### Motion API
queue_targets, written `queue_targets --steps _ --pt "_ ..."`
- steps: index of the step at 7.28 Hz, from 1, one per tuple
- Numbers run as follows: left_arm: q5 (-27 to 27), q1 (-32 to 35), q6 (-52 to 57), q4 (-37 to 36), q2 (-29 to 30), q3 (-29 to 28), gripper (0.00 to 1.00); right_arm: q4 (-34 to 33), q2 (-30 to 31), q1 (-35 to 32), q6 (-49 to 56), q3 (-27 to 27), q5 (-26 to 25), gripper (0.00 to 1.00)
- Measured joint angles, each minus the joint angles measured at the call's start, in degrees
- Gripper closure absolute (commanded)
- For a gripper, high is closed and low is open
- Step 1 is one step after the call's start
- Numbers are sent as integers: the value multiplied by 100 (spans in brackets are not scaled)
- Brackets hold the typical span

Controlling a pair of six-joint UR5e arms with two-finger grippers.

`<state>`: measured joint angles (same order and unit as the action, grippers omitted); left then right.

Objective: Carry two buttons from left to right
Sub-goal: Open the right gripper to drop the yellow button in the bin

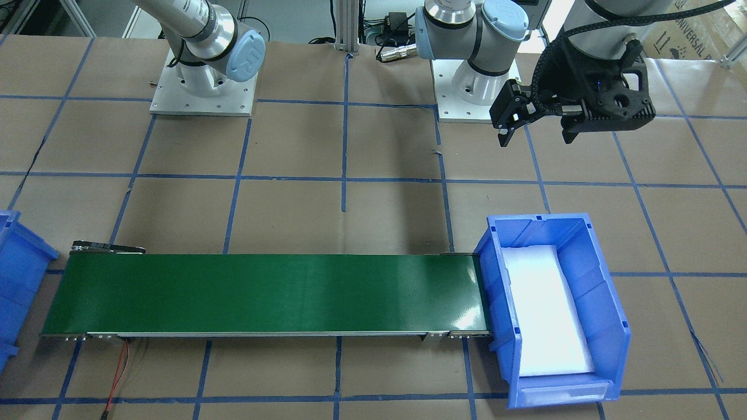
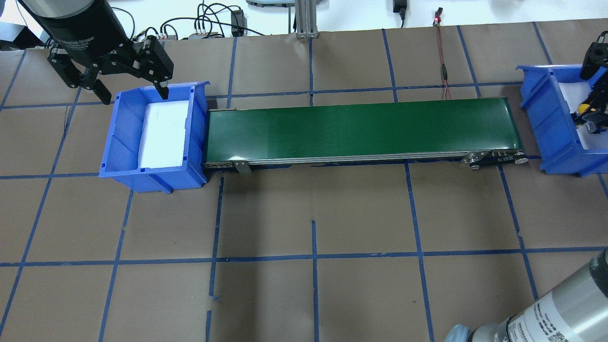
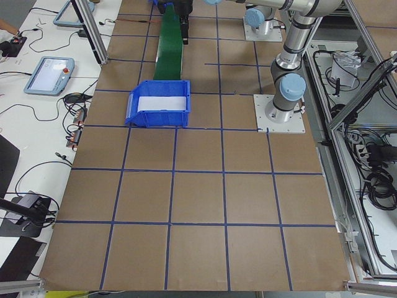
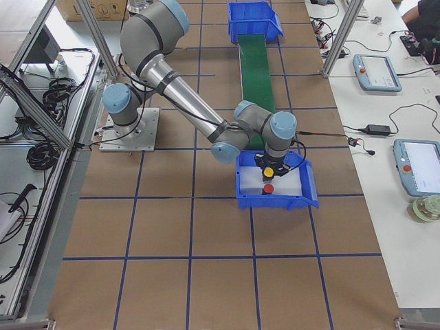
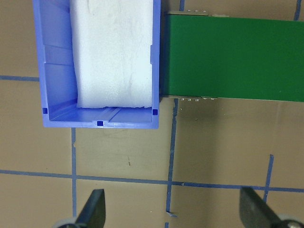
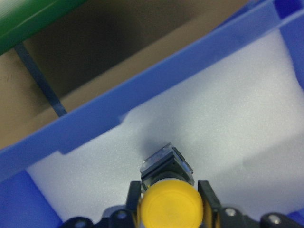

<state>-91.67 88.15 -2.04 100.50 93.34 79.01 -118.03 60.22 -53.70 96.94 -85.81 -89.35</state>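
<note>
My right gripper (image 6: 168, 192) is letting go of the yellow-capped button (image 6: 168, 208), its grey contact block pointing down at the white foam inside the right blue bin (image 6: 190, 71). In the exterior right view the yellow button (image 4: 269, 172) sits in the gripper, and the red-capped button (image 4: 268, 188) lies on the foam just beside it in the same bin (image 4: 275, 201). My left gripper (image 2: 132, 95) is open and empty, hovering over the far edge of the left blue bin (image 2: 121, 137), which holds only white foam. The left gripper also shows in the front-facing view (image 1: 536, 139).
A green conveyor belt (image 2: 361, 128) runs between the two bins and has nothing on it. A red and black wire (image 2: 441, 57) lies behind its right end. The table is brown paper with a blue tape grid.
</note>
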Motion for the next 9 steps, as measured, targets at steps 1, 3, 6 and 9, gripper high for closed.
queue_targets --steps 1,3,6,9 --pt "0 0 2 0 0 0 0 49 37 0 25 34 0 0" --pt "0 0 2 4 -1 0 0 469 375 -16 57 160 -3 0" --pt "0 -1 2 3 -1 0 0 2081 1363 -181 -154 470 -28 0" --pt "0 -8 2 -2 0 -2 0 2753 2024 -1045 -1383 501 -92 0"
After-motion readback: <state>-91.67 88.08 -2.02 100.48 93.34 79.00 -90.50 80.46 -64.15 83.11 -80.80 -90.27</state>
